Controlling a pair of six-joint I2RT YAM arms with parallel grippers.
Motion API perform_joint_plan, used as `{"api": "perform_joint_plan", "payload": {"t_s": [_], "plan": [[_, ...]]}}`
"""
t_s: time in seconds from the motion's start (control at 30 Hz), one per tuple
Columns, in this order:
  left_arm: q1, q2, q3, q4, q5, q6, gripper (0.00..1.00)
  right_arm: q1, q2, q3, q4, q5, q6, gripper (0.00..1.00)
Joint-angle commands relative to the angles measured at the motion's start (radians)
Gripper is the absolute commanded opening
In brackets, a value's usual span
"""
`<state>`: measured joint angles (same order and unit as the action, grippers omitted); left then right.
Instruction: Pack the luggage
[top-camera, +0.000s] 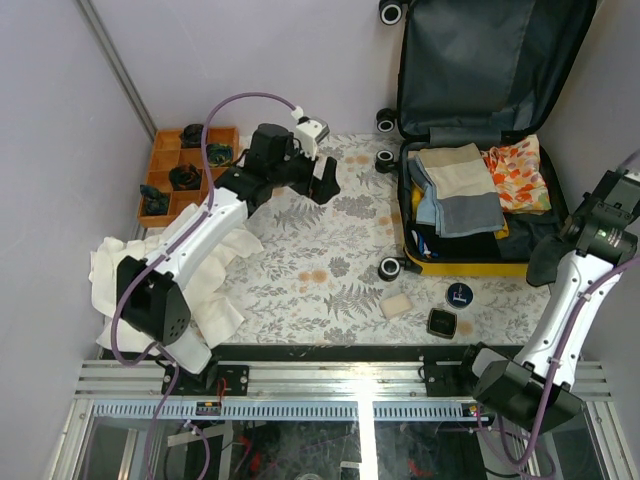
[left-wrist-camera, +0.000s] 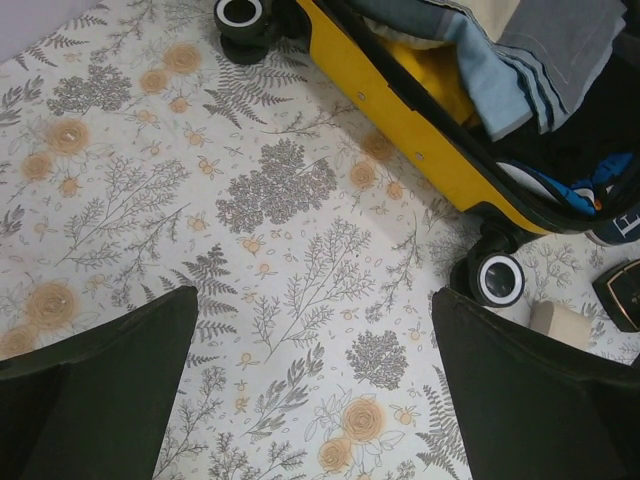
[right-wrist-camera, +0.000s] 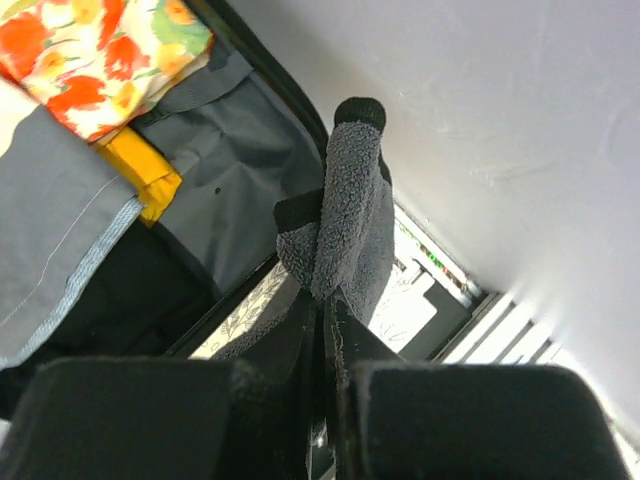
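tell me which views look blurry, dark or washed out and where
top external: evenly lit and sharp, luggage lining dark but readable; left wrist: floral tablecloth crisp, the jaws at the bottom dark and soft; right wrist: grey fuzzy sock sharp, jaws blurred and near black, wall bright, close to washed out

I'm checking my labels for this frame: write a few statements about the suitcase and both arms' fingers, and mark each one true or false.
1. The suitcase lies open. True.
2. The left fingers hold a cloth. False: they stand open and empty over the table.
3. The right fingers grip a grey sock. True.
4. The floral cloth lies on the table. False: it lies in the suitcase.
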<state>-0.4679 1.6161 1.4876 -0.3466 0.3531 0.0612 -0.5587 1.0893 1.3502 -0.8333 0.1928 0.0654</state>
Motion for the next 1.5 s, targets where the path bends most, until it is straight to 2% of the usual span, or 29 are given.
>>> {"api": "perform_joint_plan", "payload": {"t_s": [0.0, 0.13, 0.3, 0.4, 0.53, 0.8, 1.13, 1.23, 1.37, 1.47], "plan": [[0.02, 0.049, 0.072, -0.05, 0.019, 0.028, 1.0, 0.001, -0.072, -0.061, 0.085, 0.149, 0.208, 0.0], [0.027, 0.07, 0.092, -0.052, 0.027, 0.026, 1.0, 0.0, -0.081, -0.219, 0.255, 0.111, 0.26, 0.0], [0.042, 0.109, 0.143, -0.084, 0.044, 0.023, 1.0, 0.002, 0.027, -0.24, 0.423, 0.024, 0.378, 0.0], [0.051, 0.133, 0.176, -0.093, 0.043, 0.026, 1.0, 0.011, 0.124, -0.236, 0.493, 0.035, 0.417, 0.0], [0.068, 0.16, 0.218, -0.104, 0.032, 0.024, 1.0, 0.046, 0.272, -0.191, 0.533, 0.059, 0.447, 0.0], [0.082, 0.233, 0.313, -0.156, 0.018, 0.031, 1.0, 0.158, 0.453, -0.151, 0.637, 0.11, 0.518, 0.0], [0.089, 0.274, 0.362, -0.191, -0.008, 0.045, 1.0, 0.172, 0.625, -0.116, 0.703, 0.133, 0.585, 0.0], [0.089, 0.282, 0.369, -0.197, -0.011, 0.042, 1.0, 0.172, 0.647, -0.107, 0.724, 0.087, 0.572, 0.0], [0.09, 0.277, 0.349, -0.193, -0.009, 0.044, 1.0, 0.172, 0.626, -0.081, 0.713, 0.013, 0.528, 0.34], [0.092, 0.25, 0.298, -0.166, 0.003, 0.052, 1.0, 0.172, 0.58, -0.087, 0.712, -0.052, 0.47, 0.53]]}}
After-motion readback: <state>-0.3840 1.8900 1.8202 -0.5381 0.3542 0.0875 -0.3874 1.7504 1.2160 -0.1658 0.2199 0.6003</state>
